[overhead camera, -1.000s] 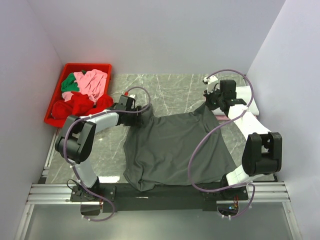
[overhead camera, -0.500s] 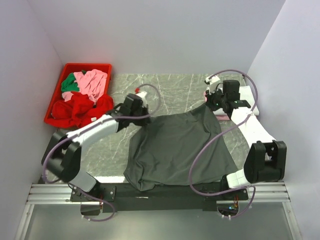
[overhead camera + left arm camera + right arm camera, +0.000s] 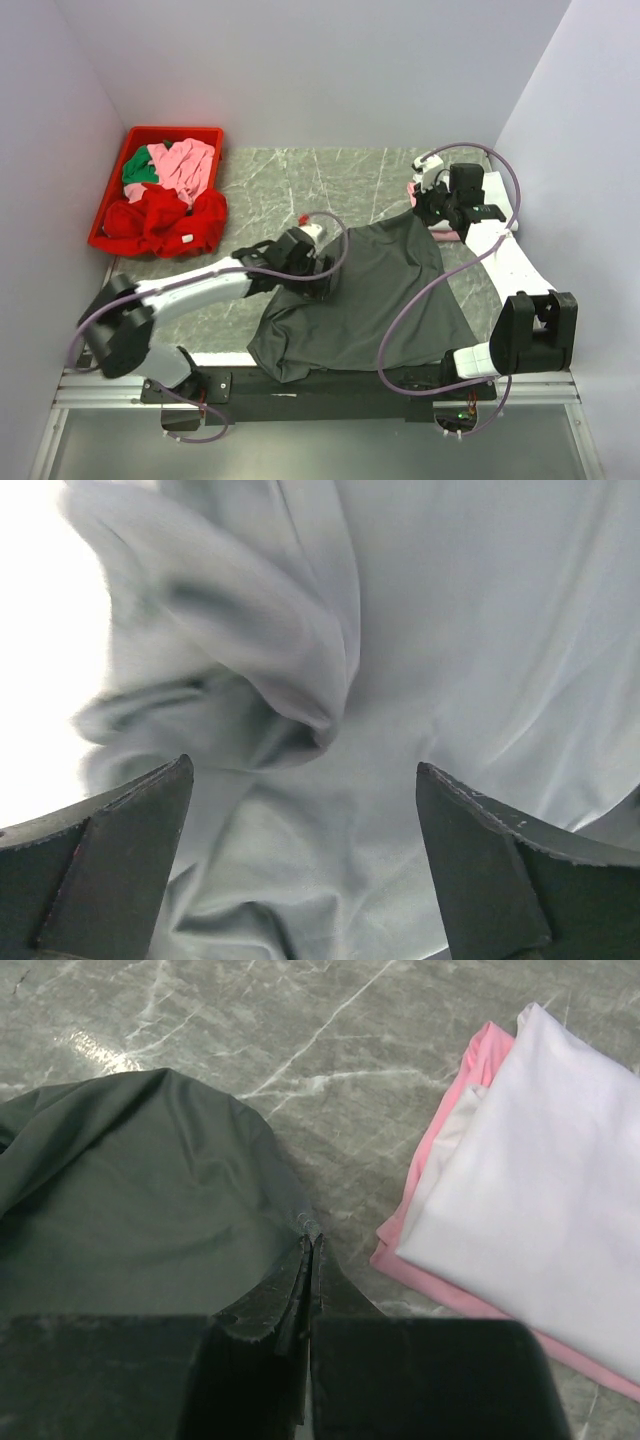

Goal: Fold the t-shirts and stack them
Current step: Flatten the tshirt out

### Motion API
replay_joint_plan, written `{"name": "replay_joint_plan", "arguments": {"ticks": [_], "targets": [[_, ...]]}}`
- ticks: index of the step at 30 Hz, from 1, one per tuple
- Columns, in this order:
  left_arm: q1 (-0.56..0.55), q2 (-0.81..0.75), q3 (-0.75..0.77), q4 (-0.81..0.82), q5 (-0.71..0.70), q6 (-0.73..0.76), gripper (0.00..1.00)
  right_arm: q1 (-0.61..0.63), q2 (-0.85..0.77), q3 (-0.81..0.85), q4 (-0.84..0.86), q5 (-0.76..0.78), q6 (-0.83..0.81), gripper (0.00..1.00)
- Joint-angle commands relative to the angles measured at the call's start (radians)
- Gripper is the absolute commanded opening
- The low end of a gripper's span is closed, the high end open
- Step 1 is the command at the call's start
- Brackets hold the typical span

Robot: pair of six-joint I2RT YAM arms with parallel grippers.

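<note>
A large dark grey t-shirt [image 3: 350, 300] lies spread across the middle of the table. My left gripper [image 3: 318, 278] hovers over its bunched left part. In the left wrist view that gripper [image 3: 302, 770] is wide open, with only rumpled grey cloth [image 3: 400, 630] below it. My right gripper [image 3: 432, 205] is shut on the shirt's far right corner, and the pinched hem shows at its tips [image 3: 312, 1245]. A folded white t-shirt [image 3: 540, 1190] rests on a folded pink t-shirt [image 3: 440, 1160] just right of that gripper.
A red bin [image 3: 172, 131] at the far left holds loose pink [image 3: 185, 165], green [image 3: 138, 170] and red [image 3: 160, 215] shirts, the red one spilling over its near edge. White walls close in the left, back and right.
My left arm has swung right and toward the near edge, drawing the shirt's far left corner inward, and its gripper now stands open. The right gripper has barely moved.
</note>
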Motion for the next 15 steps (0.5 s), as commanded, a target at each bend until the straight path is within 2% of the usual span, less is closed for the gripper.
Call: {"name": "replay_joint_plan", "arguments": {"ticks": [1,4,7,8,15], "targets": [[0.034,-0.131,0.034,0.044,-0.161,-0.005,1.00,-0.010,-0.014,0.002,0.008,-0.018,0.008,0.00],[0.133,-0.151,0.017,0.079,-0.125,-0.025,0.94,-0.013,-0.017,-0.009,0.013,-0.014,0.010,0.00],[0.229,-0.129,-0.020,0.127,0.003,-0.054,0.85,-0.016,-0.017,-0.015,0.016,-0.015,0.010,0.00],[0.244,-0.102,-0.025,0.157,0.083,-0.074,0.81,-0.016,-0.015,-0.017,0.016,-0.017,0.010,0.00],[0.278,0.073,0.001,0.232,0.242,-0.161,0.75,-0.019,-0.004,-0.021,0.017,-0.027,0.013,0.00]]}}
